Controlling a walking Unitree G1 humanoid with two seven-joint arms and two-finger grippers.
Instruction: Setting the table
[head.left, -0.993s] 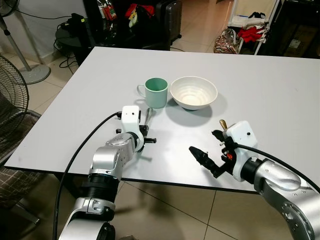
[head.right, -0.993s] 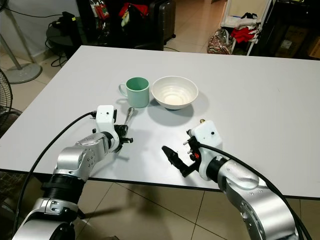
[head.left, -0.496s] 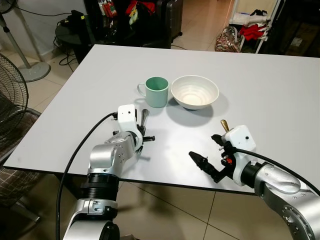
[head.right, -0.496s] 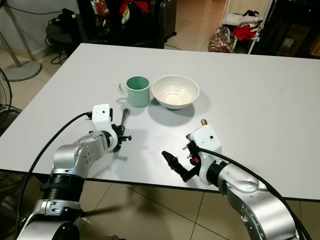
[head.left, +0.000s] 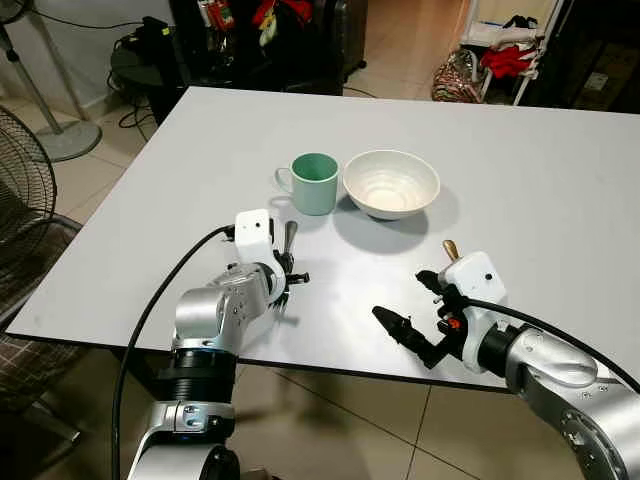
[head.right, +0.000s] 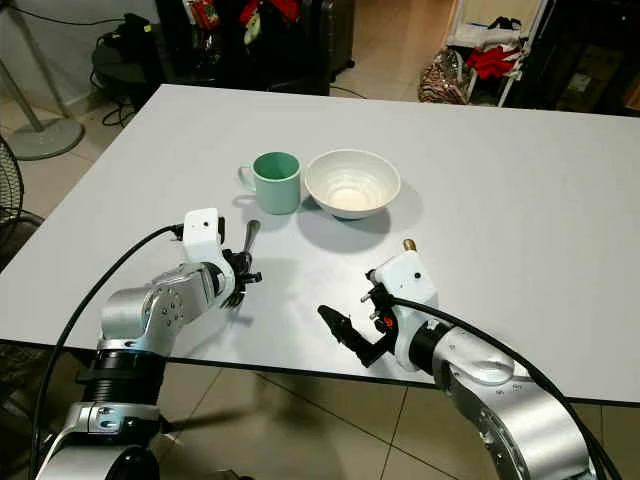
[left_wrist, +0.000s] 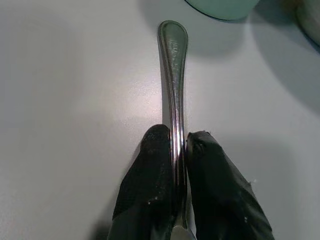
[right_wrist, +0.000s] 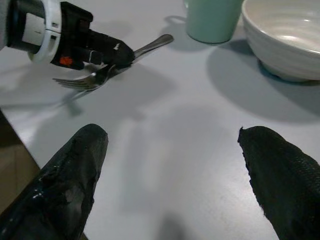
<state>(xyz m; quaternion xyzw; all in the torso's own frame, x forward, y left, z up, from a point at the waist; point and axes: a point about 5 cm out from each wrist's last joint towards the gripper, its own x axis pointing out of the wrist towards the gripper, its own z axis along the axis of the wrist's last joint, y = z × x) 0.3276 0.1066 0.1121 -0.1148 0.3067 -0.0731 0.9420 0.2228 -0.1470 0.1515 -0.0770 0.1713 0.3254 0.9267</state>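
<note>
A white table carries a white bowl near its centre and a green mug touching it at 9 o'clock. At 7 o'clock, the left gripper pinches a fork. At 5 o'clock, the right gripper hovers, spread wide.

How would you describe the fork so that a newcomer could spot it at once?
On the white table, look in front of the green mug, toward the near edge. The fork is there, clamped in the left hand, handle tip toward the mug; it is a slim metal piece beside the rounded crockery.
</note>
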